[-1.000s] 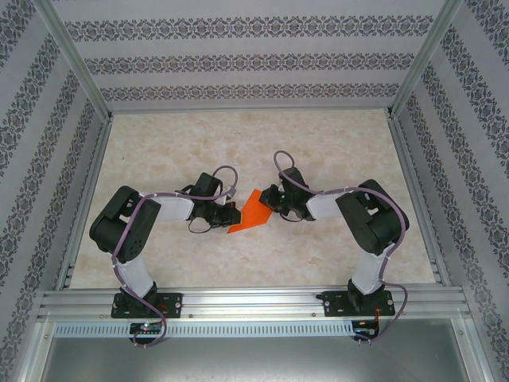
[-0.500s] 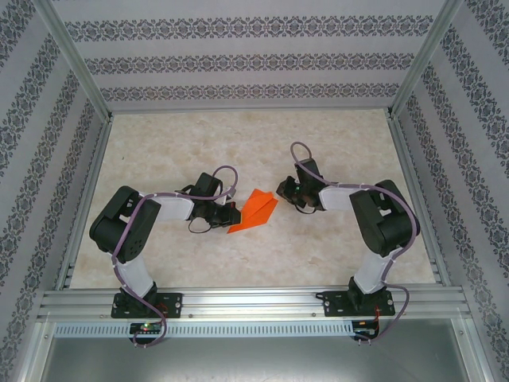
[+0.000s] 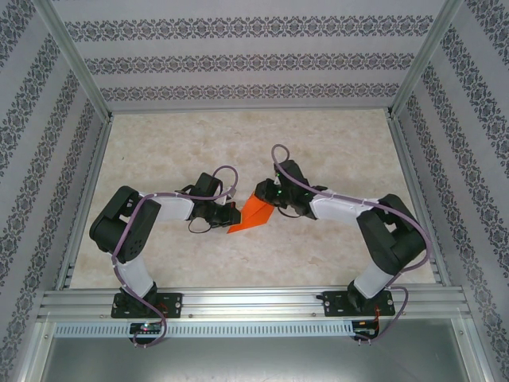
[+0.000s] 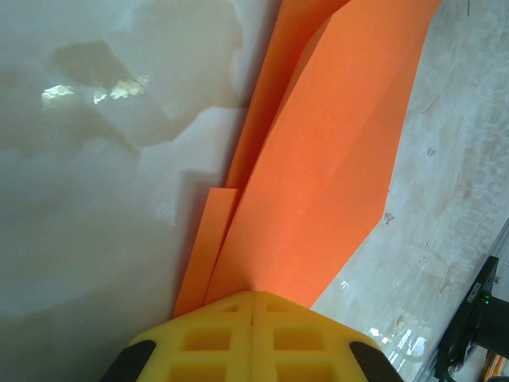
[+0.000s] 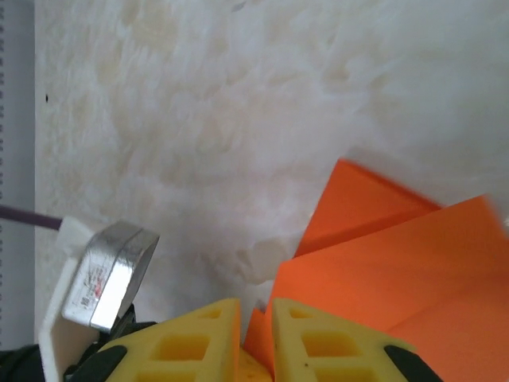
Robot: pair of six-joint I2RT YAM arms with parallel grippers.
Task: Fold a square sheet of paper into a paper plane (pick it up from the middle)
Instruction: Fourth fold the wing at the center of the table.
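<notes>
Left gripper [image 4: 253, 296] is clamping its fingers flat together on one end of the paper plane [image 4: 318, 175]. Right gripper [image 5: 256, 306] is showing a thin slit with the plane's corner reaching in; I cannot tell whether it is pinching. The plane is lying mid-worktop [image 3: 238, 143] between both grippers. I am reading the surface as pale marbled stone with glare patches. Patterned wallpaper [image 3: 238, 64] is closing in three sides. Aluminium rails [image 3: 254, 301] are running along the near edge. A silver block [image 5: 107, 274] is carrying a label too small to read.
</notes>
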